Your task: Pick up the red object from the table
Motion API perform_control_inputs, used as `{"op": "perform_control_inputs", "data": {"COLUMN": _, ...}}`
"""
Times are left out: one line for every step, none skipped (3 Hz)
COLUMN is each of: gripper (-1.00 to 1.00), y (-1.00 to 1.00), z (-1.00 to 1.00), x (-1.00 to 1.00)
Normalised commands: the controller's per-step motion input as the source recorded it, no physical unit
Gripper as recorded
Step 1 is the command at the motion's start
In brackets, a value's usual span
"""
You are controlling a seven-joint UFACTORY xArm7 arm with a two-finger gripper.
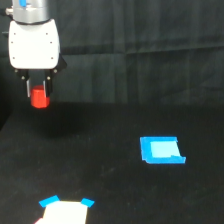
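The red object [39, 97] is a small bright red-orange block held between the fingers of my gripper [39, 95] at the upper left of the exterior view. It hangs well above the black table [110, 190], not touching it. The gripper is shut on the block, and its white body rises above to the top edge of the frame. A faint shadow lies on the table below the block.
A flat blue rectangle [161, 150] lies on the table toward the exterior view's right. A white patch with blue corners [65, 211] sits at the bottom edge. A dark pleated cloth [140, 45] hangs behind.
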Motion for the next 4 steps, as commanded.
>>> {"op": "perform_control_inputs", "data": {"gripper": -0.94, "y": -0.32, "z": 0.34, "x": -0.32}}
{"op": "perform_control_inputs", "data": {"gripper": -1.0, "y": -0.42, "z": 0.05, "x": -0.15}}
{"op": "perform_control_inputs", "data": {"gripper": -1.0, "y": -0.21, "z": 0.46, "x": -0.09}}
{"op": "perform_control_inputs", "data": {"gripper": -1.0, "y": -0.38, "z": -0.34, "x": -0.44}}
